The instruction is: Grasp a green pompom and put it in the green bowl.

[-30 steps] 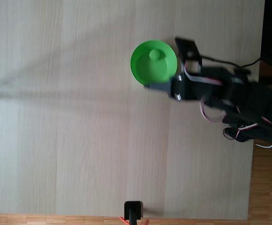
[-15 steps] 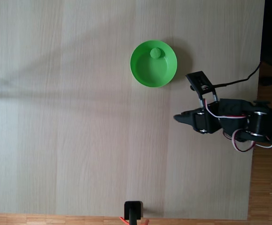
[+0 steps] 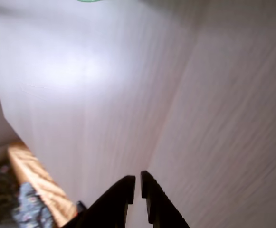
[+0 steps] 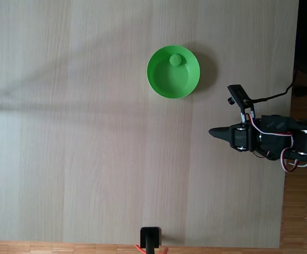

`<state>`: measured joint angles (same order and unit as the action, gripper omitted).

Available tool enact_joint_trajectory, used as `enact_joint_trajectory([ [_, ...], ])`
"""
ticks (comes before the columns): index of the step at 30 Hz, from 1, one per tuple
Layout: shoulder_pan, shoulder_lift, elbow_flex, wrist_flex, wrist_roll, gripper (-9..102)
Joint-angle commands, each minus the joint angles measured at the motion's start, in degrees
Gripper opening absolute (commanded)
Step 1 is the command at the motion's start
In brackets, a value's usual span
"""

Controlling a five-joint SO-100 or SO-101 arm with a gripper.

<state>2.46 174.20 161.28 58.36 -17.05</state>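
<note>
Pompoms: I count one green pompom (image 4: 175,60), sitting inside the bowl near its upper rim in the fixed view.
Bowls: one green bowl (image 4: 164,79), upper centre of the fixed view, on the pale wooden table (image 4: 90,132).
Arms: one arm, at the right edge of the fixed view, below and right of the bowl and well apart from it.
Gripper: I see the gripper (image 3: 138,183) at the bottom centre of the wrist view, its two dark fingers almost together with only a thin slit between the tips and nothing between them; in the fixed view (image 4: 215,132) its tip points left.
Cut off: in the wrist view only a thin green sliver of the bowl (image 3: 88,1) shows at the top edge; that view is blurred.
Hard to make out: a small black object (image 4: 150,237) at the bottom edge of the fixed view; I cannot tell what it is.
Pompom's axis: round, so I see no long axis or heading.
</note>
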Motion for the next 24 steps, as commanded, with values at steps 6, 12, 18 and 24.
enact_joint_trajectory([
  [6,-0.7,9.0,4.6,0.1,4.9,0],
  [12,-0.7,13.1,6.4,0.2,6.1,0],
  [18,-0.7,15.8,9.0,0.2,6.2,0],
  [24,-0.7,17.3,9.7,0.2,6.2,0],
])
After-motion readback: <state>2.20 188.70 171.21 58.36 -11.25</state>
